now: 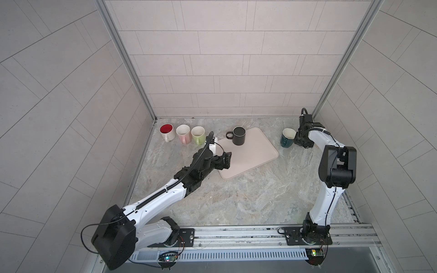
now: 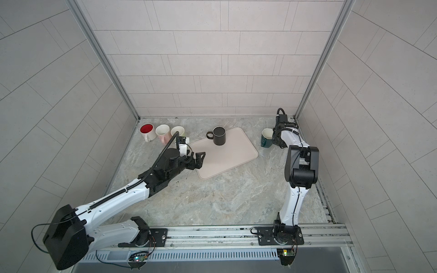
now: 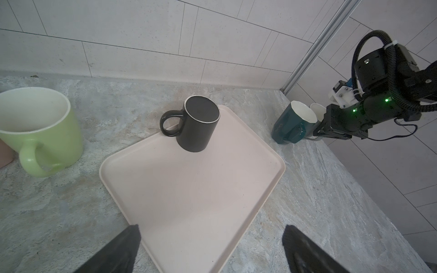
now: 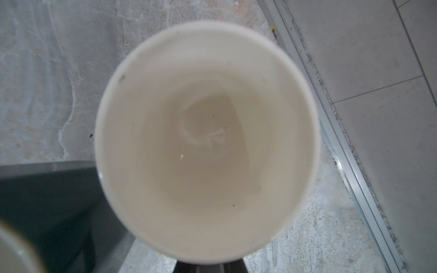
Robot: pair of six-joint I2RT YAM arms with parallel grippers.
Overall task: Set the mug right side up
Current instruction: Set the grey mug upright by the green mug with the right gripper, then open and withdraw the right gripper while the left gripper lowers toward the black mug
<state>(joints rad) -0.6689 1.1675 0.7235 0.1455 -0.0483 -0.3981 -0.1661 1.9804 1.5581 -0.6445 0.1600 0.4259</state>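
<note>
The marbled tabletop (image 1: 248, 193) carries a pink tray (image 1: 250, 160) set at an angle. The task's thing, the black mug (image 3: 199, 125), stands on the tray's far corner with its handle toward the row of other mugs. A flat dark base ringed by a pale unglazed edge faces up, so it appears to be upside down, and the turning looks not yet begun.

The left end effector (image 2: 199, 160) hovers at the tray's near left edge, apart from the black mug, with jaws spread wide and nothing in them. Reaching, grasping and flipping all seem left to do. The right end effector (image 3: 318, 134) is closed tight at the far right, close against a white mug (image 4: 205, 141) that stands mouth-up just beside the teal mug (image 1: 287, 139). The green mug (image 3: 40, 132), pink mug (image 1: 183, 133) and red-lined mug (image 1: 166, 132) stand mouth-up at the back left.

In both top views the right arm covers the white mug. The right wrist view is almost filled by that mug's inside, so whether the closed jaws pinch its handle or wall cannot be told. The left wrist view cuts the left end effector off to two dark tips.
</note>
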